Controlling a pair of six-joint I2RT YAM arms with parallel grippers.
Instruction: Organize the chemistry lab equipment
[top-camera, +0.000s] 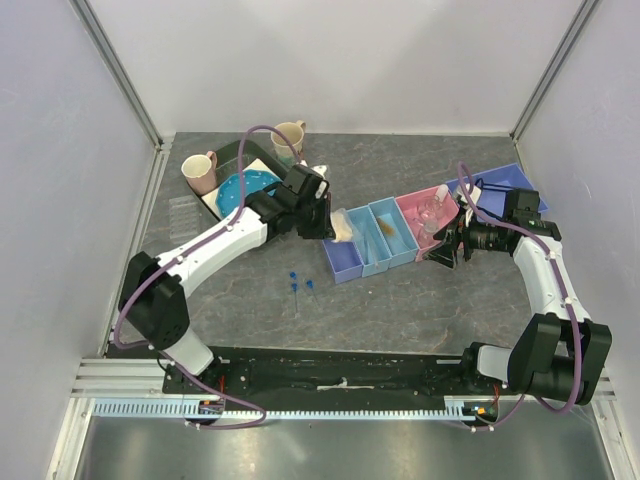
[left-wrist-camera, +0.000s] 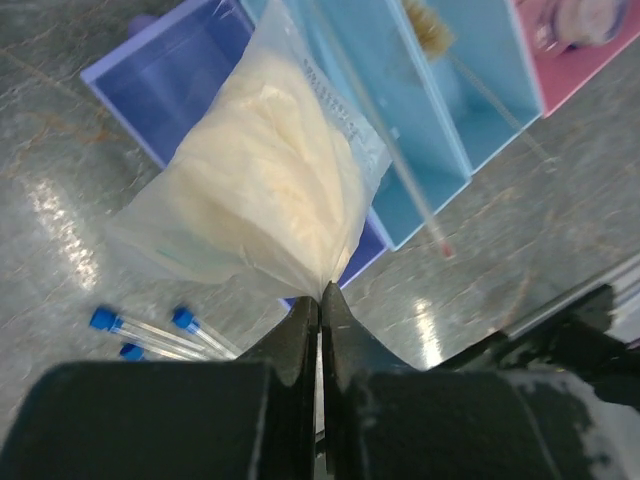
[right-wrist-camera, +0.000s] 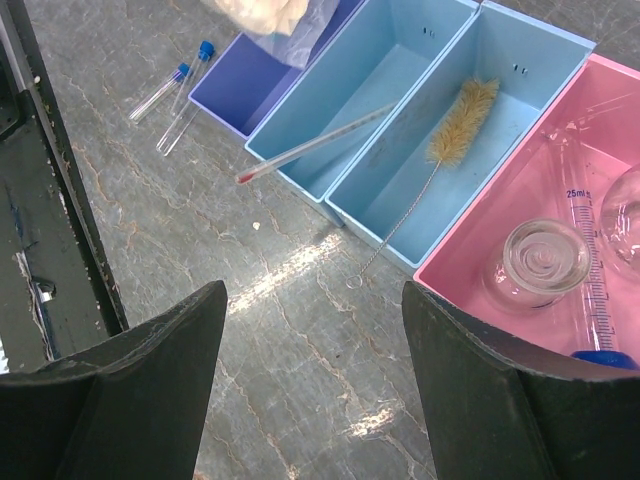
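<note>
Over the grey desk (top-camera: 400, 310) and the purple bin (top-camera: 345, 265): a clear bag (left-wrist-camera: 270, 180) of cream filling, its corner clamped tight in the left gripper (left-wrist-camera: 320, 300). Lower well inside the walls before releasing; steer clear of the thermometer (left-wrist-camera: 395, 165) alongside. Right gripper (right-wrist-camera: 312, 300) spread wide, holding nothing. Legible: "25ml" on the cylinder (right-wrist-camera: 588, 270); bag print too blurred.

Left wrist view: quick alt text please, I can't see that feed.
The left gripper, jaws shut, pinches a corner of a clear bag of pale cream material over the purple bin. A thin red-tipped rod juts from the light blue bin alongside, and three blue-capped tubes lie on the table at lower left.
</note>
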